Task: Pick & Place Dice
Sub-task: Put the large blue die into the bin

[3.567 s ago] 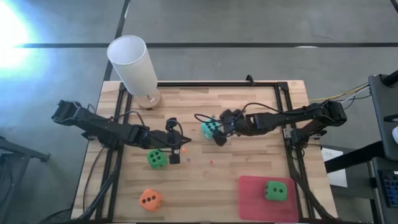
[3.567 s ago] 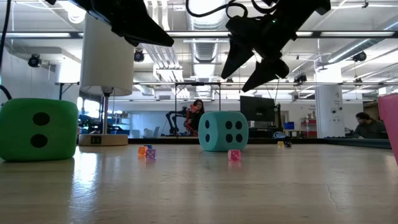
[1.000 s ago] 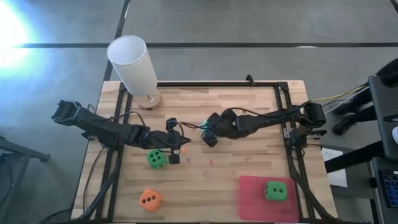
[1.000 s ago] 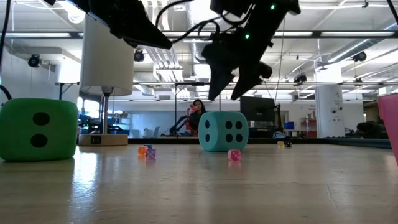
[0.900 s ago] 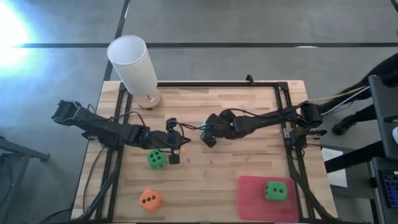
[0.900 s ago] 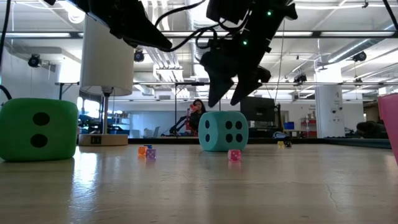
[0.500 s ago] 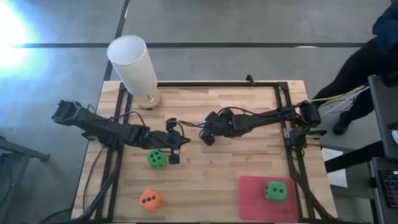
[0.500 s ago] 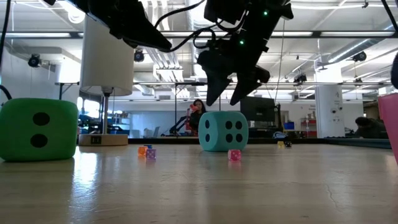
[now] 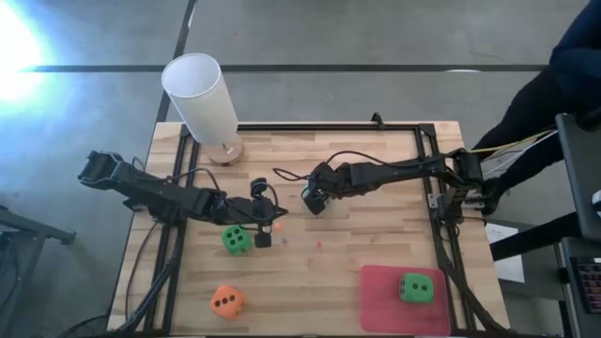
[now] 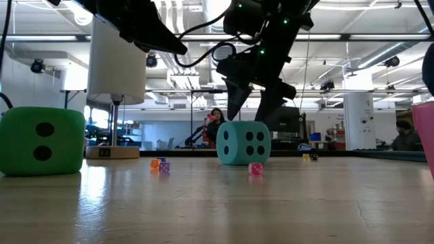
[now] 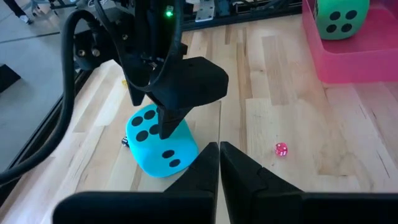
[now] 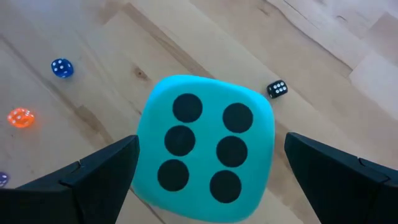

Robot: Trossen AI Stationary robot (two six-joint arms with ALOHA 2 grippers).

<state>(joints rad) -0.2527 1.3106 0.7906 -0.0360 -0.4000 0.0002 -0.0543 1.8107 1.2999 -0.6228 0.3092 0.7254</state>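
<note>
The teal die (image 10: 244, 142) rests on the table near its middle; its six-pip face shows in the right wrist view (image 12: 205, 149). My right gripper (image 10: 249, 112) hovers open just above it, slanting down, one finger to each side and apart from it (image 12: 211, 186). In the high view this gripper (image 9: 315, 199) hides the die. My left gripper (image 9: 262, 228) waits shut above the table, close to a green die (image 9: 236, 239). An orange die (image 9: 226, 300) lies near the front edge. A second green die (image 9: 415, 287) sits in the pink bin (image 9: 376, 291).
A tall white cylinder (image 9: 202, 99) stands at the far left corner. Tiny dice lie scattered around the teal die: blue (image 12: 61, 68), orange (image 12: 20, 117), black (image 12: 277, 89), pink (image 11: 281, 149). A person's dark trouser leg shows beyond the table's right edge.
My right gripper has shifted slightly toward the table's left and far side and sunk a little, rolling so that its open fingers now stand over the teal die. The die has not moved. A person has come into view beyond the table's right edge.
</note>
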